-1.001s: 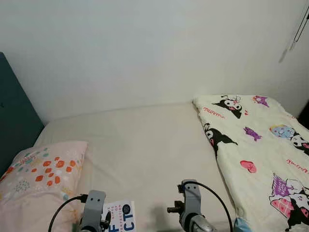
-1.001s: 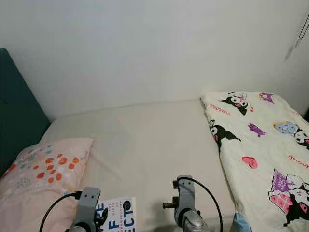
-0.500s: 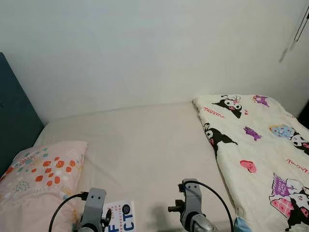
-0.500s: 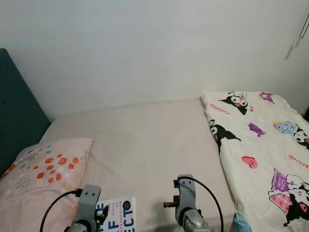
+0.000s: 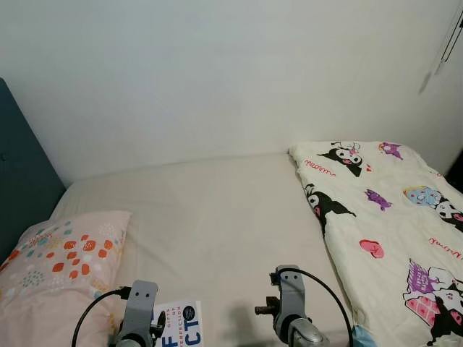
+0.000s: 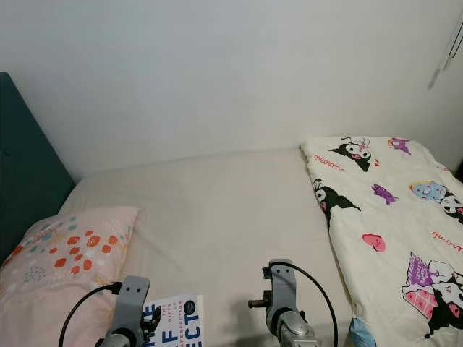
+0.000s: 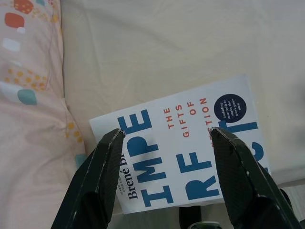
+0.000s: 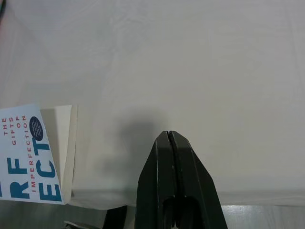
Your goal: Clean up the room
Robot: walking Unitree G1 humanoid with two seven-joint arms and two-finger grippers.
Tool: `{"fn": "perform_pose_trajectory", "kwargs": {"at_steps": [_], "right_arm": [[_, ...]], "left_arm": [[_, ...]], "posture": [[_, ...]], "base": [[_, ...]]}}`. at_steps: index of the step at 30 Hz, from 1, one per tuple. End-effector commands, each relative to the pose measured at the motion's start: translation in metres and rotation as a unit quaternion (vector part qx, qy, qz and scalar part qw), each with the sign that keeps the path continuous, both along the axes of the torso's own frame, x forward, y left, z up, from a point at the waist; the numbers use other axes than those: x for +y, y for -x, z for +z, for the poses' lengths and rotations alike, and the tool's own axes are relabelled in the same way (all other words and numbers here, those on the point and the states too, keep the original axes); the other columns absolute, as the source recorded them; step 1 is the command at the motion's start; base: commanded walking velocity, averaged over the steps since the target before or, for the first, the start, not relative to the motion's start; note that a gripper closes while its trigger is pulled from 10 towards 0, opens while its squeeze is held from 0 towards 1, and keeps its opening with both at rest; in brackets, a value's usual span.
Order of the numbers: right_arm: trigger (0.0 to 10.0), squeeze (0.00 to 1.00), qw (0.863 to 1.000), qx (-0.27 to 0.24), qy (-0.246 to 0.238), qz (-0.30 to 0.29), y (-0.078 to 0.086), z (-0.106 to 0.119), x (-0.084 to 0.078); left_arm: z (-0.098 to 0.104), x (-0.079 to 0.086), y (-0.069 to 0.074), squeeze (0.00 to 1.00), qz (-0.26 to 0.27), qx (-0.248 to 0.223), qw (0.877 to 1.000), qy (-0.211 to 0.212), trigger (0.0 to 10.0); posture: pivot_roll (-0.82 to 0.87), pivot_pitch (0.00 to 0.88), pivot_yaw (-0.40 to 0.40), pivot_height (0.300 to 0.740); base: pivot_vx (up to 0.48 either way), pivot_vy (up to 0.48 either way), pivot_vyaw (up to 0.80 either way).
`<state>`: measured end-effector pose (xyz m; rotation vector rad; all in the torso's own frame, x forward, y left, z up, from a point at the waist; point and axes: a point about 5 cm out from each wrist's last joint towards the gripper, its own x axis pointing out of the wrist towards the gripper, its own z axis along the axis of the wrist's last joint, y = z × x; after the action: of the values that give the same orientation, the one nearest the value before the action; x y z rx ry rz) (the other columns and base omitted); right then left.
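a white book (image 7: 186, 148) lies flat at the near edge of the bed (image 5: 217, 217), directly beneath the robot's left hand (image 7: 164, 136), whose two black fingers (image 7: 102, 167) are spread wide and hang above the cover, one over each end of it. the cover reads "the gifts of" in red, large blue letters "impe", "rf" and "ect", "imperfection" in small type, and the name "brené" near one edge; a dark round badge carries print too small to read. just to the book's left sits one pink pillow (image 5: 54, 271) with orange and teal spots, its corner close to the cover. to the book's right, apart from it, the right hand (image 8: 171, 138) hovers over bare cream sheet with its fingers pressed together. farther right, one cream quilt (image 5: 391, 224) printed with black-and-white cartoon figures, hearts and red script runs along the bed. a dark teal headboard (image 5: 22, 181) stands at far left, against a plain white wall (image 5: 217, 72).
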<state>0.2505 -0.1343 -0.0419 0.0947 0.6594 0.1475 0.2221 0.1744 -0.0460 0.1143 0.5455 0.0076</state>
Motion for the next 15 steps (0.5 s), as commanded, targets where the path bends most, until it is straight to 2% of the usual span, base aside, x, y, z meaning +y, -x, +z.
{"fn": "perform_pose_trajectory", "kwargs": {"at_steps": [1,15], "right_arm": [[10.0,0.0,1.0,0.014,-0.004,0.001,0.0049,-0.0042,0.0012],[10.0,0.0,1.0,0.004,-0.017,0.005,0.0018,-0.0013,0.0035]], "left_arm": [[-0.0004,-0.0036,0.0004,0.0,-0.006,0.0,1.0,0.0,10.0],[0.0007,-0.0051,0.0,0.0,-0.002,-0.006,1.0,0.005,10.0]], "posture": [[0.05,0.0,-0.01,0.74],[0.05,0.0,-0.013,0.74]], "base": [[0.0,0.0,0.0],[0.0,0.0,0.0]]}}
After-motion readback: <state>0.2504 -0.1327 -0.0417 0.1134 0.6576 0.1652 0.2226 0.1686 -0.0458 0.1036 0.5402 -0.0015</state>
